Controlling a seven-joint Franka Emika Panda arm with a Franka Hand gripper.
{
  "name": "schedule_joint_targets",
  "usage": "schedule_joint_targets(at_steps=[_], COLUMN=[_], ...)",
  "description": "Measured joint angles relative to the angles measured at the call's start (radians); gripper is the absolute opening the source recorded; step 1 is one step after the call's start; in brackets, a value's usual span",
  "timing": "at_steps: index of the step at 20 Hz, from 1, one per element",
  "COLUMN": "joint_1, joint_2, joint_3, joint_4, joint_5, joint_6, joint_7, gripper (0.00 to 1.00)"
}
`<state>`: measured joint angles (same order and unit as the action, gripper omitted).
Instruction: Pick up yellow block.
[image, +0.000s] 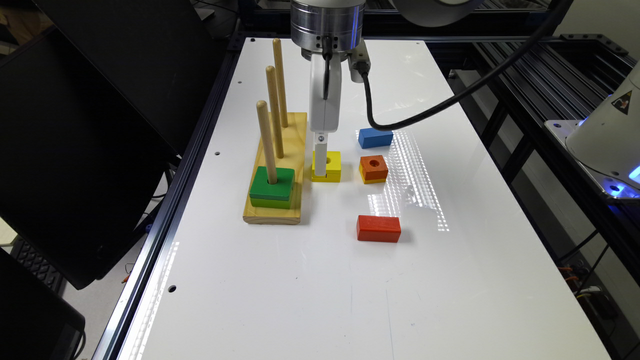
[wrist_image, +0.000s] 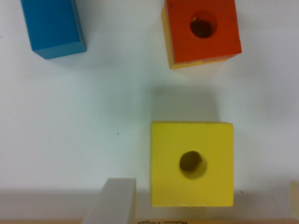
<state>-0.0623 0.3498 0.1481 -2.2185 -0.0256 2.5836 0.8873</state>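
On the white table (image: 310, 280), the yellow block (image: 327, 166) is seen sitting flat with its round centre hole facing up, just beside the wooden peg base (image: 280, 167) and between that base and the orange holed block (image: 374, 168). The gripper (image: 320, 162) is lowered over the yellow block's side nearest the peg base, one white finger hanging above the block in the exterior view. From the wrist view, the yellow block (wrist_image: 192, 164) is shown with a grey-white finger (wrist_image: 112, 200) set beside one edge; a pale sliver at the frame's edge may be the other finger, so the jaws appear spread above the block rather than closed on it. A blue block (image: 375, 138) and a red block (image: 378, 228) lie apart on the table. A green block (image: 272, 186) is threaded on the nearest peg. No readable writing is visible on the blocks; a warning triangle is seen on the white housing (image: 607, 132) at the exterior view's right.
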Motion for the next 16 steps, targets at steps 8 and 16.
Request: schedule_joint_targets(at_steps=[8,16], joint_1=[0.000,0.000], joint_2=[0.064,0.099], joint_3=[-0.003,-0.005], joint_4=[0.001,0.003], joint_5=[-0.0047,-0.0070], joint_6=[0.062,0.094], joint_7=[0.000,0.000], gripper=[1.00,1.00])
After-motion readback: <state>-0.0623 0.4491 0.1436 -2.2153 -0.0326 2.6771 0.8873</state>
